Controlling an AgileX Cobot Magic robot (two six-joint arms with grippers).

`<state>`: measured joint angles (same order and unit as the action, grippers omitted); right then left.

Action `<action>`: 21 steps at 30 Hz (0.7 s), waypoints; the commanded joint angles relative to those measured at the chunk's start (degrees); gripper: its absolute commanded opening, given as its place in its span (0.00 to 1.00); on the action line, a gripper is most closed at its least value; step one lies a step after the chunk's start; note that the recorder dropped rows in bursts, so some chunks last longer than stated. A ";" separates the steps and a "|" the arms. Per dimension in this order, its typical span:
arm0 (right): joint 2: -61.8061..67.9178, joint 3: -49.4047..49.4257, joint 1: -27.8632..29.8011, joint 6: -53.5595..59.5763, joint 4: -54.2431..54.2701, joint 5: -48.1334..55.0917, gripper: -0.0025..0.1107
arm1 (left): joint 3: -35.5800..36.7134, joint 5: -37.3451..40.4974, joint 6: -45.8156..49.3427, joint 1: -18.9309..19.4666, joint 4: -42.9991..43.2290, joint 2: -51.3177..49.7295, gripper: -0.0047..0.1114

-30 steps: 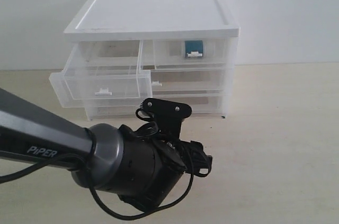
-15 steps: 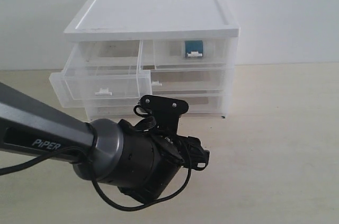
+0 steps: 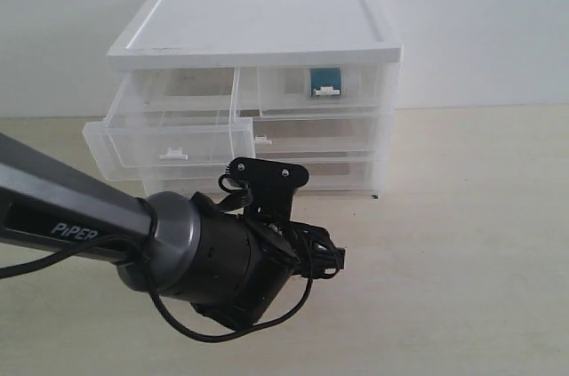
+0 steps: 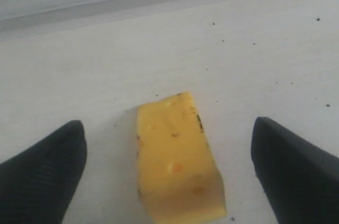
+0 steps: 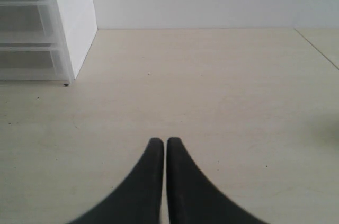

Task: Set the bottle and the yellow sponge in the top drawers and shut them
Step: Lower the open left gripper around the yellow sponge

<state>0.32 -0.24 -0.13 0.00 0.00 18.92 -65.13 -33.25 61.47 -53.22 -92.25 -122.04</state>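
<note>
Hovering low over the table (image 4: 275,49) with the left gripper (image 4: 167,139), jaws spread wide, one on either side of the yellow sponge (image 4: 177,166), touching neither face of it. Lying there on the tabletop, close in front of the cabinet (image 3: 258,25). Visible through the shut top right drawer (image 3: 293,83): the bottle (image 3: 326,80). Top left drawer (image 3: 169,140) pulled well out. Off to the side of the cabinet with the right gripper (image 5: 165,147), jaws pressed together, nothing between them
</note>
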 commanded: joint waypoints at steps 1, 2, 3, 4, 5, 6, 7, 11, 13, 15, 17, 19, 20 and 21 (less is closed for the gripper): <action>-0.32 0.24 0.13 0.00 -0.48 -0.59 0.02 | -0.29 0.54 -0.68 0.35 -0.11 -0.36 0.63; -0.32 0.24 0.13 0.00 -0.48 -0.59 0.02 | -0.29 0.54 -0.68 0.35 -0.11 -0.36 0.61; -0.32 0.24 0.13 0.00 -0.48 -0.59 0.02 | -0.29 0.54 -0.68 0.35 -0.11 -0.36 0.60; -0.32 0.24 0.13 0.31 -0.48 -0.45 0.02 | -0.29 0.54 -0.68 0.35 0.03 -0.36 0.60; -0.32 0.24 0.13 0.31 -0.48 -0.45 0.02 | -0.29 0.54 -0.68 0.35 0.21 -0.36 0.60; -0.32 0.24 0.13 0.31 -0.48 -0.45 0.02 | -0.29 0.54 -0.68 0.35 0.21 -0.36 0.60; -0.32 0.24 0.13 0.31 -0.48 -0.45 0.02 | -0.29 0.54 -0.68 0.35 0.21 -0.36 0.60; -0.32 0.24 0.13 0.31 -0.48 -0.45 0.02 | -0.29 0.37 -0.68 0.69 0.21 -0.36 0.55; -0.32 0.24 0.13 0.31 -0.48 -0.45 0.02 | -0.29 0.37 -0.68 0.69 0.21 -0.36 0.45; -0.32 0.24 0.13 0.31 -0.48 -0.45 0.02 | -0.29 0.37 -0.68 0.69 0.33 -0.36 0.36; -0.32 0.24 0.13 0.31 -0.48 -0.45 0.02 | -0.29 0.37 -0.68 0.69 0.33 -0.36 0.27; -0.32 0.24 0.13 0.31 -0.48 -0.45 0.02 | -0.29 0.37 -0.68 0.69 0.33 -0.36 0.14; -0.32 0.24 0.13 0.31 -0.48 -0.45 0.02 | -0.29 0.37 -0.68 0.69 0.33 -0.36 0.08; -0.32 0.24 0.13 0.31 -0.48 -0.45 0.02 | -0.29 0.37 -0.68 0.69 0.33 -0.36 0.08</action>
<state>0.32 -0.24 -0.13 0.00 0.00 18.92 -65.23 -32.78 61.28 -52.71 -92.25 -122.46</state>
